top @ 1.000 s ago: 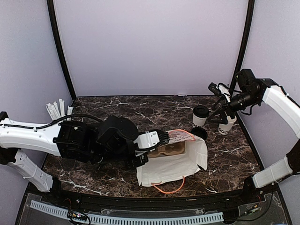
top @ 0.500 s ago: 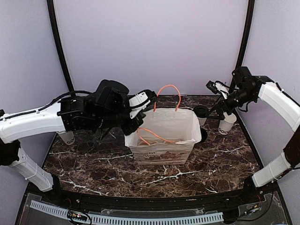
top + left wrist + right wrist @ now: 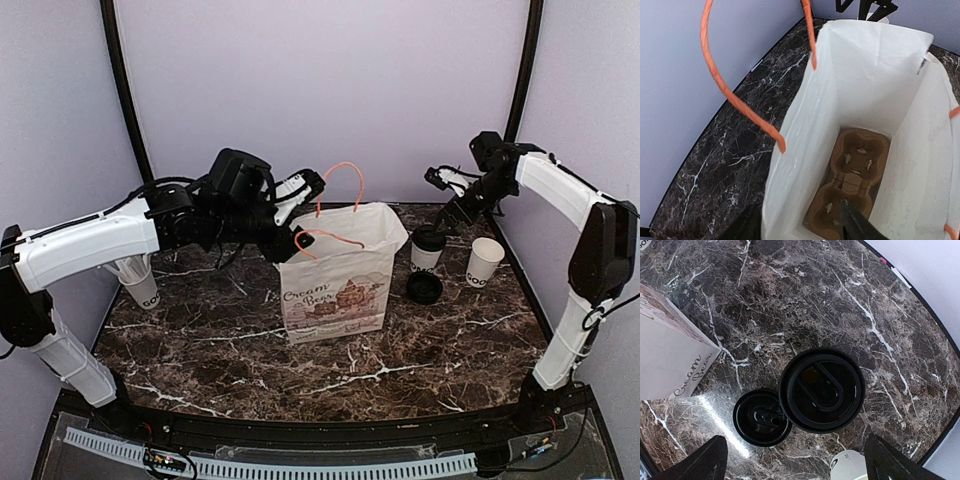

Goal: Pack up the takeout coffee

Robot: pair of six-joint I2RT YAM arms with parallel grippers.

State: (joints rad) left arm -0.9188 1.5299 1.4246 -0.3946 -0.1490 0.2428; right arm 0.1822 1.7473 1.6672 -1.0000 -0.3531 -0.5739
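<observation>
Paper crushes easily, so with my left claw (image 3: 797,225) parted astride the wall of the upright white paper bag (image 3: 335,285) mid-surface and my right claw (image 3: 795,452) spread above the small white black-lidded paper cup (image 3: 821,389) near the far right corner, an off-centre pinch could tip it.

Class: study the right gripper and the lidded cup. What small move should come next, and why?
Probably lower the right gripper straight down around the takeout coffee, ready to close. Its jaws are open, hovering directly above the black lid, and the paper bag stands upright and open beside the cup.
</observation>
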